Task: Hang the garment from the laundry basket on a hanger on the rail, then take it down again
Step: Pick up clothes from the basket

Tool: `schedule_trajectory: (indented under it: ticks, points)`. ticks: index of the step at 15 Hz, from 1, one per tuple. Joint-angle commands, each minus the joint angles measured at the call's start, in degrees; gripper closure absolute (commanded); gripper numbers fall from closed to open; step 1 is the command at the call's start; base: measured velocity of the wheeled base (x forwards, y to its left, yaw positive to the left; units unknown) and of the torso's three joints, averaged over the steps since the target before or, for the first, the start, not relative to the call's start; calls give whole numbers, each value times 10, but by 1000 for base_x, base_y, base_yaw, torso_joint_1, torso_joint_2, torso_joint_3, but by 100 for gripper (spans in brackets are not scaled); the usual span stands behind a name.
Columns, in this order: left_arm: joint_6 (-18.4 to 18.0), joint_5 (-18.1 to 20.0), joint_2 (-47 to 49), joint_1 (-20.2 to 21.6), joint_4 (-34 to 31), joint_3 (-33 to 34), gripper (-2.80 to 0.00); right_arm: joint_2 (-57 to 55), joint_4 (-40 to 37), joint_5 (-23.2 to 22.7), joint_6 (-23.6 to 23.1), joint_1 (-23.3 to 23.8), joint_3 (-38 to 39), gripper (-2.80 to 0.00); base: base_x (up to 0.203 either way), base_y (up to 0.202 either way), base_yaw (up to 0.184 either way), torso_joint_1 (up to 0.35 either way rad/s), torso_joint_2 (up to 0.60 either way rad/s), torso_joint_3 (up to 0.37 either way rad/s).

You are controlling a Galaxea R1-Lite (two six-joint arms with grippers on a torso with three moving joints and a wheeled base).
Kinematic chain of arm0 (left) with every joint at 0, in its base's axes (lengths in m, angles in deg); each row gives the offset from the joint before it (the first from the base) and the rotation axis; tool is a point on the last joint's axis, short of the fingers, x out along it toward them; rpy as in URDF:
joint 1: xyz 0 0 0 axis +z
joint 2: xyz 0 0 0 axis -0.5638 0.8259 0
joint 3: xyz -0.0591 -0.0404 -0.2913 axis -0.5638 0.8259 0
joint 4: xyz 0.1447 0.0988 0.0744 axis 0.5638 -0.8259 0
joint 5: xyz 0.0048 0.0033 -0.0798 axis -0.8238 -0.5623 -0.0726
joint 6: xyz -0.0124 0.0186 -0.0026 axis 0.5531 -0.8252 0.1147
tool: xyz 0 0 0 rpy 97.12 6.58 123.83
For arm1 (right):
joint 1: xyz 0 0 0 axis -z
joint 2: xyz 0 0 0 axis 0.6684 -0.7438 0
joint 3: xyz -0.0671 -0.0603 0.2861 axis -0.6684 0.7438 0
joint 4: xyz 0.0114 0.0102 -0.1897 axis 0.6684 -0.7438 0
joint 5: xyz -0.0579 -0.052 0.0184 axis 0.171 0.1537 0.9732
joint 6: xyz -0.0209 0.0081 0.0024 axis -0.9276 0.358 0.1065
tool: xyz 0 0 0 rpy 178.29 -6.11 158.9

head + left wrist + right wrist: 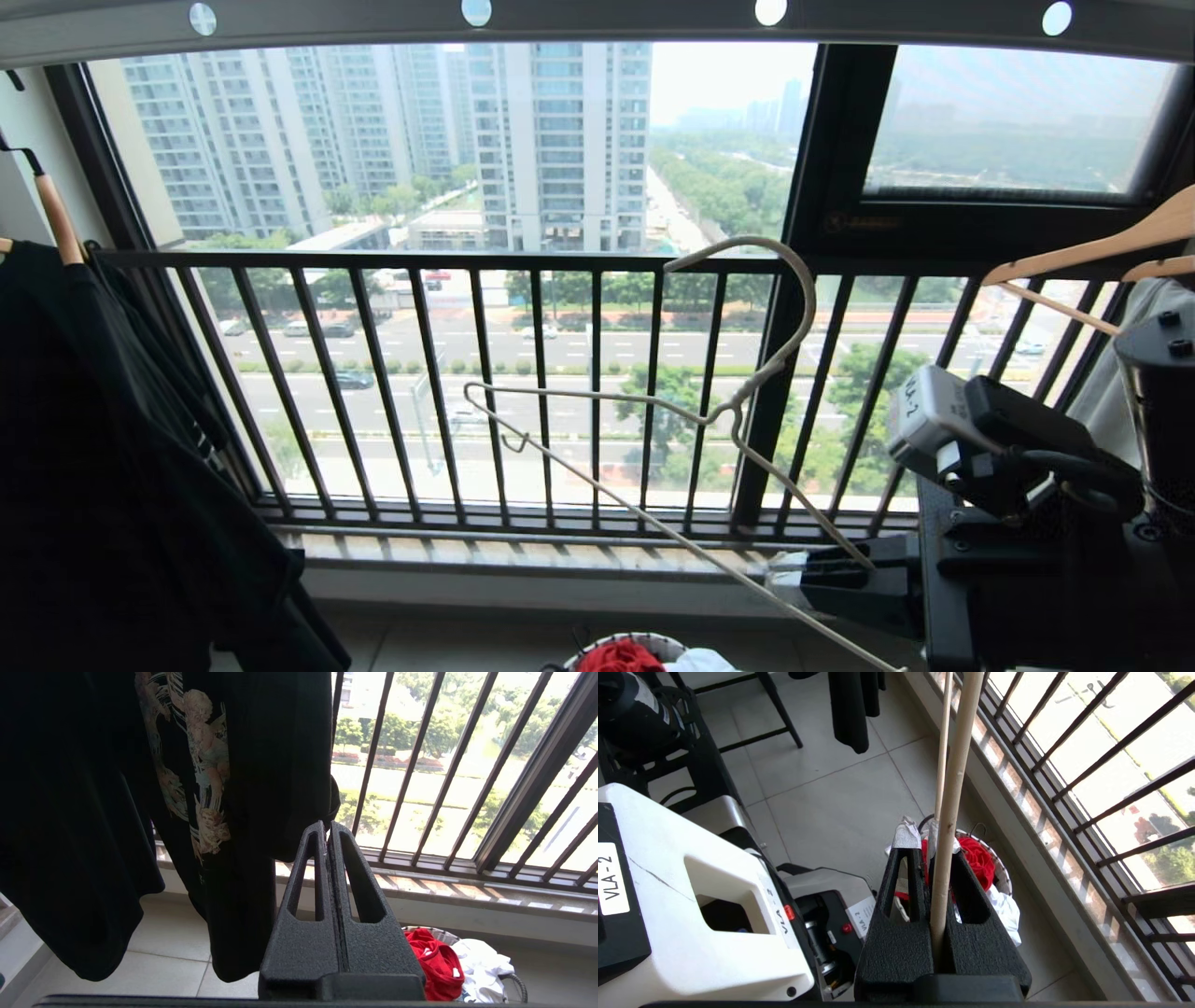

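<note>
My right tool (794,571) is clamped shut on the lower bar of the hanger (653,415), which tilts bare in front of the window railing (467,392), its hook well below the rail (597,19). The left tool (327,835) is closed on nothing, beside a black T-shirt (93,812). The garment (437,963) lies bunched in the laundry basket (665,641), which the head view cuts off, so I can't make out its print.
</note>
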Motion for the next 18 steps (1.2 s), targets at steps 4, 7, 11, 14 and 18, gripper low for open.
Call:
schedule_trajectory:
  ticks: [4,7,11,14,18]
  points:
    - [0,0,1,0,0,0,0,-10,4,0,-8,8,-9,0,0,0,0,0,0,0]
    - [1,0,1,0,1,0,0,-15,4,1,-8,20,-7,0,0,0,0,0,0,0]
    - [0,0,1,0,0,0,0,-9,4,1,-11,31,-4,0,0,0,0,-64,140,76]
    - [1,0,1,0,1,0,0,3,4,0,-16,32,-4,0,0,0,0,-139,315,171]
    - [0,0,1,0,0,0,0,11,5,0,-21,42,-4,0,0,0,0,-148,330,174]
